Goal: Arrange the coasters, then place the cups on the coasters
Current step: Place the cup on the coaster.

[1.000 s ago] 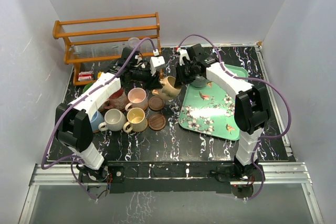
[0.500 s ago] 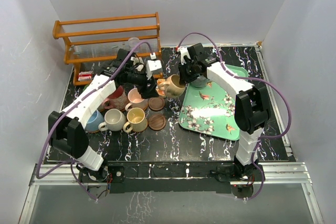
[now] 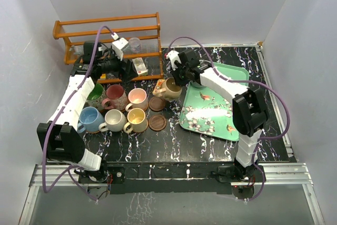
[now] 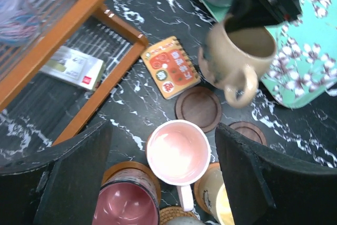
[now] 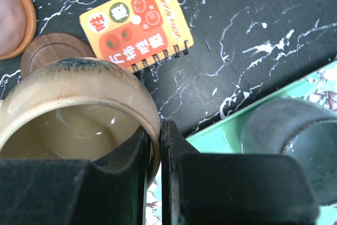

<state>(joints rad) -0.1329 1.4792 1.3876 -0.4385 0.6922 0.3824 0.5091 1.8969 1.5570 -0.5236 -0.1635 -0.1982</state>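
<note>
Desk (image 3: 174, 146), black marbled, carrying the following.

1. Right gripper (image 5: 156, 130): reaching in past the tray's far-left corner and pinching the tan mug (image 3: 169, 89) by its rim, one finger inside and one outside, the jaws all but meeting on the wall. This mug is sitting in the desk's far half, about midway between the left and right edges, just beside the tray's left edge, with its handle pointing towards the bare coasters. Whether its base is touching the desk cannot be told.

2. Left gripper (image 4: 163, 125): hanging in front of the rack towards the far-left corner, jaws spread wide and holding nothing. The pink mug (image 4: 178, 151) is showing below, between the fingers.

3. Mugs, left half, standing in two rows of three.
   - Far row, from the left edge: green mug (image 3: 95, 94), maroon mug (image 3: 116, 96), pink mug.
   - Near row, from the left edge: blue mug (image 3: 89, 118), off-white mug (image 3: 113, 120), yellow mug (image 3: 136, 120).
   - The maroon mug is resting on an orange-brown coaster (image 4: 126, 166).

4. Grey mug (image 5: 284, 130): standing in the tray's far-left corner, just beside the right gripper.

5. Dark coaster (image 3: 156, 104): lying bare, just right of the pink mug.

6. Second dark coaster (image 3: 157, 123): lying bare, just right of the yellow mug.

7. Card (image 4: 170, 67), orange, spiral-bound: lying flat between the tan mug and the rack.

8. Tray (image 3: 210, 117), teal, floral: lying across the right half, set at an angle.

9. Rack (image 3: 105, 30), wooden: standing at the far-left corner, with a white packet (image 4: 71, 67) lying under it.
</note>
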